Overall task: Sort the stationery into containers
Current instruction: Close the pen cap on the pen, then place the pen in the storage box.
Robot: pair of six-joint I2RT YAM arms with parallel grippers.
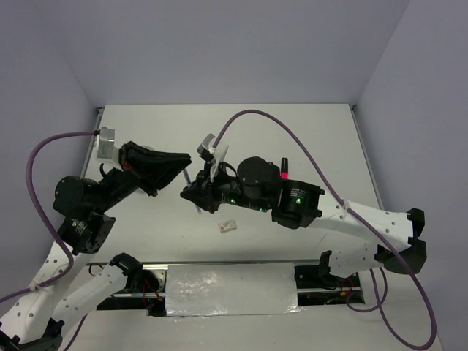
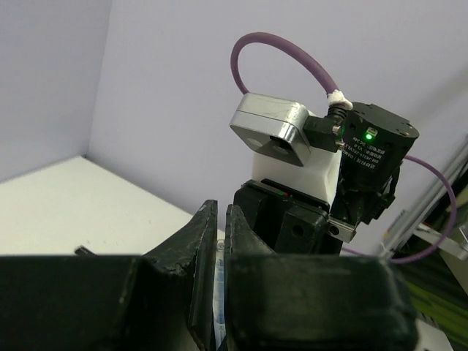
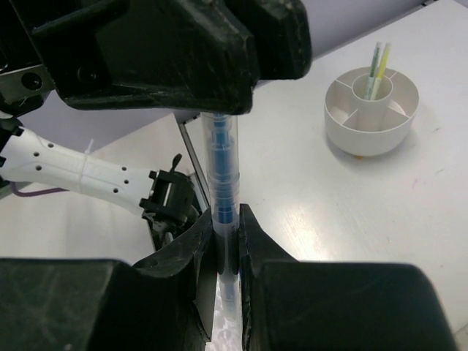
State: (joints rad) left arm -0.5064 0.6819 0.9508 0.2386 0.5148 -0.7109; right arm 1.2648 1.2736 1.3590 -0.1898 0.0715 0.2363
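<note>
Lettering in white on the right arm's round black wrist housing [image 2: 374, 146] is too small to read; a green light glows on it; the matte black right gripper [image 3: 223, 238] is clamped on a slim clear plastic pen [image 3: 223, 168] with a blue core, held above the white table [image 3: 329, 219]; the left gripper [image 2: 219, 216] pinches the same pen's other end; a round white plastic tub [image 3: 344, 131] with dividers stands apart, yellow-green pens [image 3: 377, 66] upright in its centre cup; a small pale eraser [image 1: 228, 225] lies on the table.
</note>
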